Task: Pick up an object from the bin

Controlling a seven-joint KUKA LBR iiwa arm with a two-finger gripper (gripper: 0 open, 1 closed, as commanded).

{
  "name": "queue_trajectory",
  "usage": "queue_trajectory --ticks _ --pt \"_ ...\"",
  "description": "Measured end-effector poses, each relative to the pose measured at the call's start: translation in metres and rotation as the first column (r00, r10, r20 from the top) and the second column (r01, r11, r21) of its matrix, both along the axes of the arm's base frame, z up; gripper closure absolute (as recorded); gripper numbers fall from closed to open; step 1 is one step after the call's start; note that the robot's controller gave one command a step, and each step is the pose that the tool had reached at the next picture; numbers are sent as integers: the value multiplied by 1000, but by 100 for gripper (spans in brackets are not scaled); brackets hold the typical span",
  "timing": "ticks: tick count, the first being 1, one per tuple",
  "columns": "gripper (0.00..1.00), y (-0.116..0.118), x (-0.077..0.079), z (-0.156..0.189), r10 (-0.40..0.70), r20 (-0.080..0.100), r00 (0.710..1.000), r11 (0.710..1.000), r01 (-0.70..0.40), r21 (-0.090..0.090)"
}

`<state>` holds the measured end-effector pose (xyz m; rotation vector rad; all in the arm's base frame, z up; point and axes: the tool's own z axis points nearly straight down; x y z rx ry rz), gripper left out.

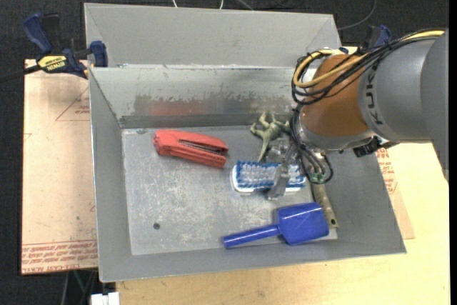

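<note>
- Pincer (280, 181) hangs right over the right end of the blue-white brush (251, 175), mid-bin (178, 225), just far of the blue scoop (300, 223).
- Brush's long axis runs left-right.
- Honestly can't tell if the pincer's spread or pinching.

Even light, soft shadows, refl. on bin (187, 109)
</note>
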<state>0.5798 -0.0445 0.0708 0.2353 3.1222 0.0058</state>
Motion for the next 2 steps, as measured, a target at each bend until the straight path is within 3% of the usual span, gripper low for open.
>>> queue_trajectory --ticks 2 --pt "100 0 -2 18 1 -5 1000 1000 -1 1"
